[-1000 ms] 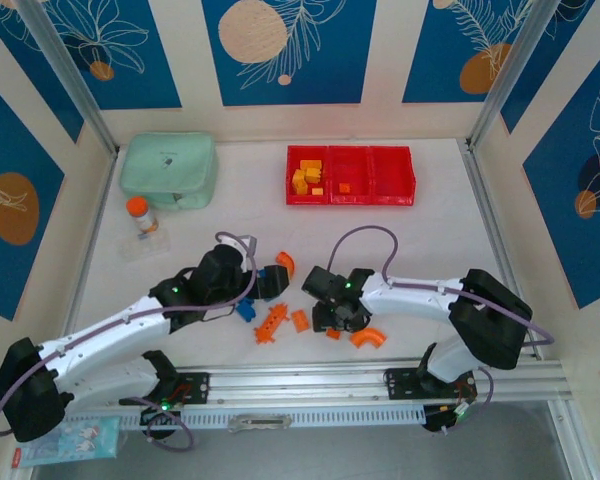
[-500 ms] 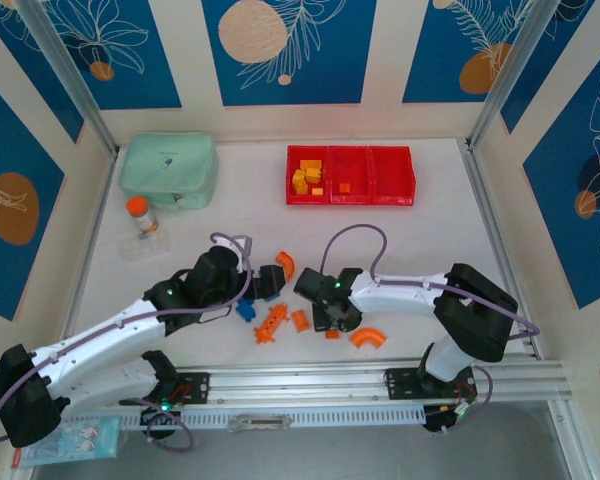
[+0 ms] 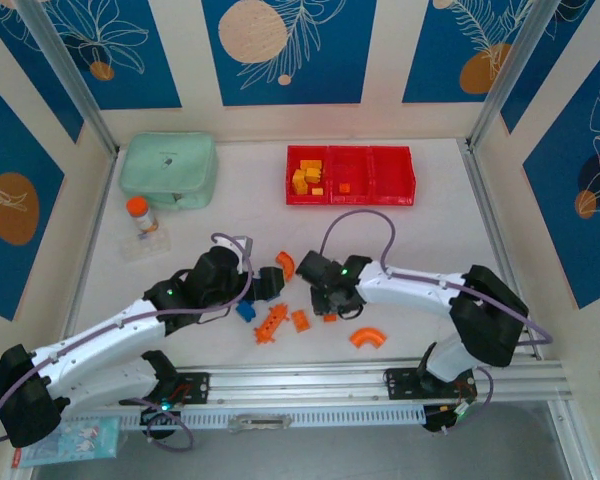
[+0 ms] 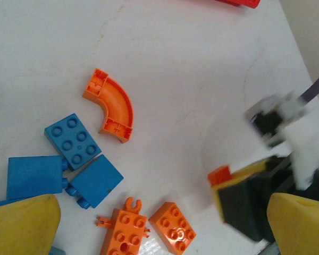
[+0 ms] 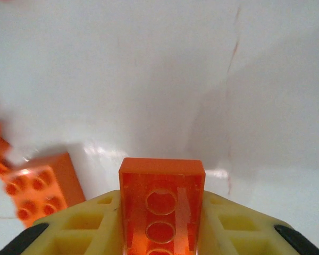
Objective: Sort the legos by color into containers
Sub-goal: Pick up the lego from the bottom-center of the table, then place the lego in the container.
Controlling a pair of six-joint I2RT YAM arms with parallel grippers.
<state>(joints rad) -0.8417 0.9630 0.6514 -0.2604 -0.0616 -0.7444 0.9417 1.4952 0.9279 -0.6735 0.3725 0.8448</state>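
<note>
Right gripper (image 5: 162, 215) is clamped on an orange brick (image 5: 162, 194), hollow underside up between the yellow pads (image 5: 95, 226), low over the white bench (image 3: 430, 250) just right of the loose pile. Left gripper (image 3: 273, 283) sits at the pile's left side, fingers wide apart, holding nothing. Between the two on the bench: orange arch (image 4: 112, 109), blue bricks (image 4: 73, 141) touching each other, long studded orange piece (image 3: 270, 324), orange 2x3 (image 4: 173, 228). A second orange arch (image 3: 367, 338) lies near the front rail (image 3: 380, 378), below the right arm. The red containers (image 3: 350, 201) are at the far side, well apart from both grippers, with open bench between them and the pile. Their left bin holds yellow pieces (image 3: 305, 178), the middle bin one orange piece (image 3: 345, 187). Mint-green case (image 3: 168, 170) and orange-capped bottle (image 3: 138, 213) sit far left. Blue-patterned walls close in three sides.
</note>
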